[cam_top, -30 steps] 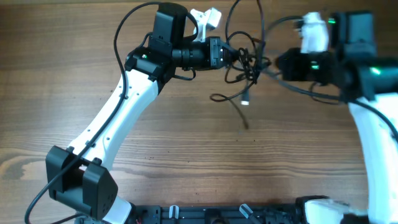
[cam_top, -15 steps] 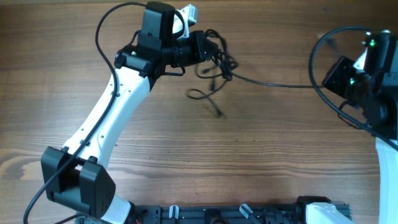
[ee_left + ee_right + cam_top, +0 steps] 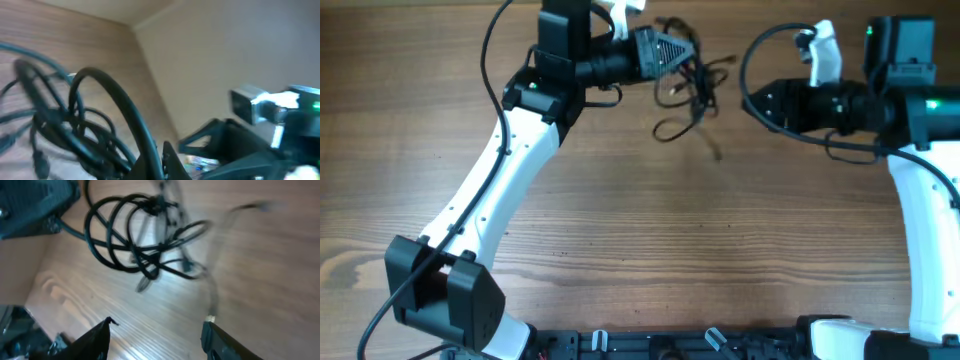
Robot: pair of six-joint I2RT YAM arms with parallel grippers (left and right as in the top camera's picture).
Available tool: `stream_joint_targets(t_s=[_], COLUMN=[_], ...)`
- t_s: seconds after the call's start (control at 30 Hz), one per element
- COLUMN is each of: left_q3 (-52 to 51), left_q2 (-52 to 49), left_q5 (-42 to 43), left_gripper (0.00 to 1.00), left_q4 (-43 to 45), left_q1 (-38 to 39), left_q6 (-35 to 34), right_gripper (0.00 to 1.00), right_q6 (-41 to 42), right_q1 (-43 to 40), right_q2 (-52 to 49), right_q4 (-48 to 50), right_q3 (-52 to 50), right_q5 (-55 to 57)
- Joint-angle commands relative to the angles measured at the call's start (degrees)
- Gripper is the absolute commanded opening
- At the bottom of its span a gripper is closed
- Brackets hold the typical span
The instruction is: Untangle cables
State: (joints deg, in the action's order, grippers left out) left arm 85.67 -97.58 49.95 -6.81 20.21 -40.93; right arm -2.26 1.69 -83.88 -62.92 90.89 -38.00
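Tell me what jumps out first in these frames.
The knotted black cables catch the eye first: a tangle of loops pinched in the shut left claw, near the top of the overhead view. Facing it from the other side, the right claw stands open and empty, apart from the bundle. A loose loop and a blurred strand trail out of the knot over the wooden table.
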Motion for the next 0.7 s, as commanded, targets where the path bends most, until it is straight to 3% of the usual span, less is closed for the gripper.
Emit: stream_joint_targets(t_s=[0.0, 0.27, 0.5, 0.67], left_q3=[0.6, 0.6, 0.6, 0.6], left_q2=[1.6, 1.6, 1.6, 1.6], left_q5=[6.2, 6.2, 7.9, 7.9], left_gripper=[0.04, 0.04, 0.04, 0.04], left_q4=[1.9, 1.9, 1.9, 1.9], left_q1=[-0.5, -0.5, -0.5, -0.5], left_q6=[-9.0, -13.4, -13.8, -14.0], right_gripper=[0.61, 0.61, 0.56, 0.56], right_q6=[-2.9, -2.3, 5.8, 7.0], right_q1=[3.1, 7.0, 7.1, 7.8], right_q2=[-0.9, -1.5, -5.4, -6.0], right_q4=[3.8, 10.8, 14.5, 16.2], right_q3=[0.3, 0.2, 0.2, 0.2], right_q5=[-5.4, -5.3, -5.6, -5.8])
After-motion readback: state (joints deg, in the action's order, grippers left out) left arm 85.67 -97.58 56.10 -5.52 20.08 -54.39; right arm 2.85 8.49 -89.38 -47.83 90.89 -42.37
